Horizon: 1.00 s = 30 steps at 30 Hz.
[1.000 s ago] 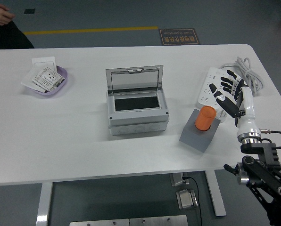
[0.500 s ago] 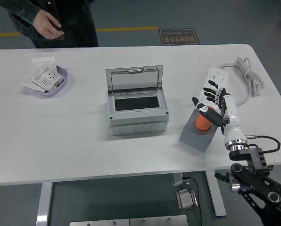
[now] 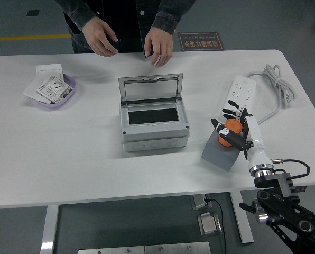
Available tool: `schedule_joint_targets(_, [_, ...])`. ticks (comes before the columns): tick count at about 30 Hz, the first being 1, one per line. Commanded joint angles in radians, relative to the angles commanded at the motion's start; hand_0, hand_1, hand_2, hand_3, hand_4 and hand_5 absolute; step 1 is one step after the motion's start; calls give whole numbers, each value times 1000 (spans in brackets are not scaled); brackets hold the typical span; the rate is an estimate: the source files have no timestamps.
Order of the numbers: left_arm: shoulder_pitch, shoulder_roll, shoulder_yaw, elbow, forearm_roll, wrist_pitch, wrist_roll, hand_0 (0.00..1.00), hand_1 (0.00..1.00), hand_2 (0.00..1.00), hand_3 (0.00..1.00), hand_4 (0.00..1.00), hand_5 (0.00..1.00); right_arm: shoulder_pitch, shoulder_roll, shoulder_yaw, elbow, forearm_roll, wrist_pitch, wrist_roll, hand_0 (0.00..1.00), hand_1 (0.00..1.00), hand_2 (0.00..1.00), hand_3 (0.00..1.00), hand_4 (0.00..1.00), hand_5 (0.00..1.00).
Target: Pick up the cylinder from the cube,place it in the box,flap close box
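An orange cylinder [image 3: 230, 130] stands on a grey cube [image 3: 219, 152] at the right of the white table. My right hand [image 3: 232, 127] has its black fingers open at the cylinder, thumb on its left side. The grey box [image 3: 153, 125] sits in the middle of the table with its lid [image 3: 150, 87] standing open at the back, the dark inside showing. My left arm is out of view.
A white power strip [image 3: 242, 93] with its cable [image 3: 274, 90] lies behind my right hand. A purple dish [image 3: 67, 97] with cards sits at the far left. A person stands at the far side, both hands [image 3: 158, 45] over the table's back edge.
My right hand has moved left and reached the cylinder. The person has stepped to the middle of the far side and brought both hands over the table edge.
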Motion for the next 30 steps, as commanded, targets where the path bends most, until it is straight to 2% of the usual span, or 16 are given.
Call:
schedule_joint_targets(7, [0,-2,8,0,-6,2,-4,609,686,563,613,640,188,-1,1,-10,-2,8,-2,2,726,700,678,826,862,296])
schedule_joint_targets(8, [-1,-2,9,0,-7,2,-5,606,685,563,612,640,186,-2,1,-11,-2,11,-3,4,724,694,671,808,811,261])
schedule_joint_targets(13, [-2,-1,24,0,-22,4,-11,606,685,563,612,640,186,-1,1,-13,-7,33,-7,17,724,694,671,808,811,261])
schedule_joint_targets(14, [-3,-1,30,0,-28,5,-13,605,685,563,610,639,179,-1,1,-13,-9,39,-8,20,721,681,659,773,671,175])
schedule_joint_targets(19, [-5,-1,58,0,-55,8,-23,605,685,563,610,639,179,-1,1,-18,-18,67,-20,32,721,681,659,773,671,175])
schedule_joint_targets(20, [-5,-1,62,0,-60,8,-25,604,685,562,610,641,176,-1,2,-20,-20,73,-23,34,760,665,622,693,197,145])
schedule_joint_targets(25, [-7,2,85,0,-83,13,-37,604,685,562,610,641,176,-1,2,-26,-22,85,-31,37,760,665,622,693,197,145])
schedule_joint_targets(26, [-7,3,89,0,-88,15,-40,602,685,566,611,645,172,-1,2,-27,-22,86,-32,36,781,642,594,633,2,148])
schedule_joint_targets(30, [-7,3,105,0,-106,18,-48,602,685,566,611,645,172,0,2,-28,-20,84,-34,32,781,642,594,633,2,148])
